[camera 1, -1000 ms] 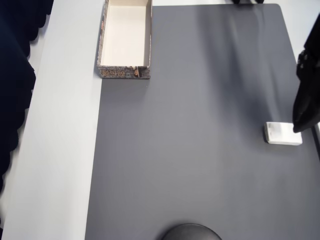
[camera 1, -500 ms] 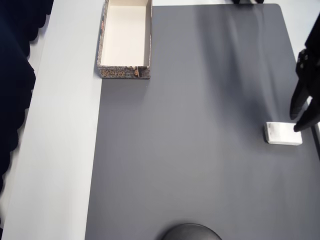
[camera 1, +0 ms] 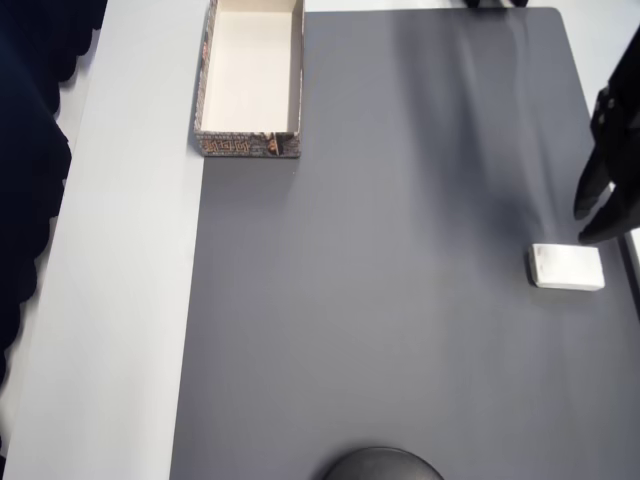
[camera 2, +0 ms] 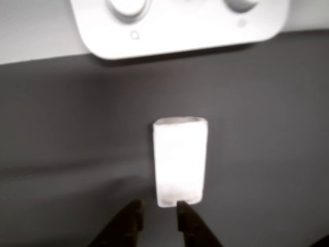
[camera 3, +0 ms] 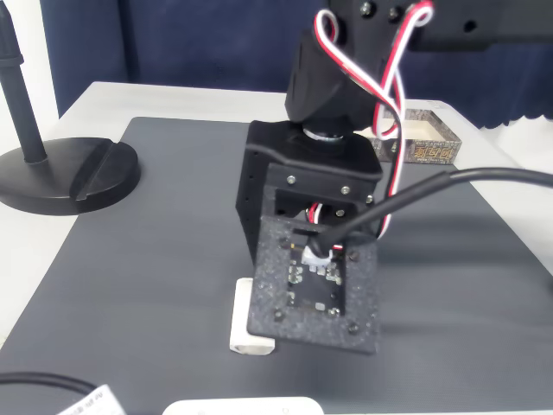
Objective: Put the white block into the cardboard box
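The white block (camera 1: 567,267) lies flat on the grey mat near the mat's right edge in the overhead view. My gripper (camera 1: 584,227) hovers just above its far right corner, open, with nothing between the fingers. Through the wrist camera the block (camera 2: 180,162) stands lengthwise just beyond the two dark fingertips (camera 2: 187,218), and my gripper (camera 2: 157,208) shows a narrow gap. The cardboard box (camera 1: 251,80) sits at the top left, its cream inside bare. From the fixed camera the block (camera 3: 251,324) peeks out under the arm and the box (camera 3: 428,143) is far behind.
The grey mat (camera 1: 380,300) covers most of the white table. A black round stand base (camera 1: 382,465) sits at the mat's near edge, also seen as a stand base (camera 3: 69,173). A white device (camera 2: 180,25) lies just past the block. Dark curtain (camera 1: 25,150) borders the left.
The gripper's fingers have spread apart from a closed look to open, and the gripper has shifted slightly up the picture, off the block's corner. The block has stayed in place.
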Motion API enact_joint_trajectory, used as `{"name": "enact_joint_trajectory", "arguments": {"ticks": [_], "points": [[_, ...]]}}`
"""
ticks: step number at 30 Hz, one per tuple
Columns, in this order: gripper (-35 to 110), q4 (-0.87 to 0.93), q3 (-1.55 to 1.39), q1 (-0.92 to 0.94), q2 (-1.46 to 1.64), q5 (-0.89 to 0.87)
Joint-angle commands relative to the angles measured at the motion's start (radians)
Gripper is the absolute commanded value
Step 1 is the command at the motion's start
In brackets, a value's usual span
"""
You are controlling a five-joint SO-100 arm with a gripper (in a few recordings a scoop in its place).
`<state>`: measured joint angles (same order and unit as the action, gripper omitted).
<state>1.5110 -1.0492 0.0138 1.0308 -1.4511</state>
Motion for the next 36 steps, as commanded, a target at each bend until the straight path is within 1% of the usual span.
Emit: {"name": "enact_joint_trajectory", "arguments": {"ticks": [1,23,32,36], "points": [[8,0.025,0.094,-0.006,-0.005,0.006],[8,0.029,0.186,-0.015,-0.072,-0.003],[24,0.029,0.195,-0.015,-0.074,-0.055],[27,0.029,0.198,-0.011,-0.074,-0.063]]}}
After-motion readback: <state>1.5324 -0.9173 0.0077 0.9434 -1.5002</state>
